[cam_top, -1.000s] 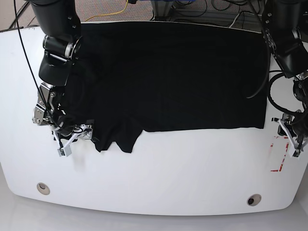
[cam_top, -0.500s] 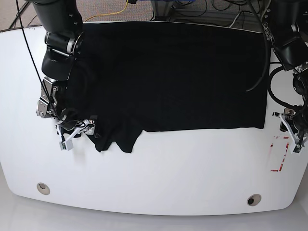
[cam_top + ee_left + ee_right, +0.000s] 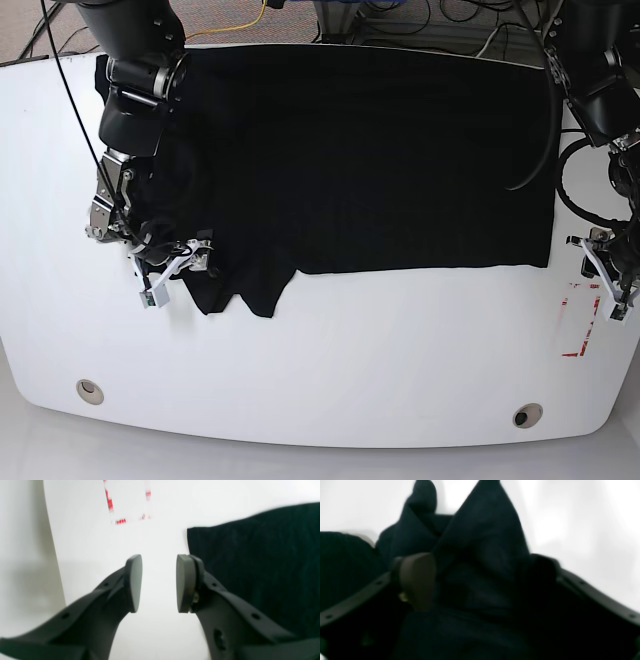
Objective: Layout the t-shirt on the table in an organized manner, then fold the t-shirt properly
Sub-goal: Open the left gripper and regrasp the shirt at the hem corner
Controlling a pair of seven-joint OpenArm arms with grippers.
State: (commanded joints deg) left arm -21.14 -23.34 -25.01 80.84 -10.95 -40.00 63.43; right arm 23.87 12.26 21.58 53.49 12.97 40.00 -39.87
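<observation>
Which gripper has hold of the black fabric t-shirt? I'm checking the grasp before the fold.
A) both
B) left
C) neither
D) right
C: the right gripper is open over the black fabric t-shirt, while the left gripper is open over bare glossy white table.

Black t-shirt (image 3: 360,160) spread flat across the upper middle of the glossy white table (image 3: 330,370) — sleeve bunched at lower left.

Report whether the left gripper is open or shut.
Open: the left gripper shows bare white table between its pads, beside the t-shirt.
</observation>
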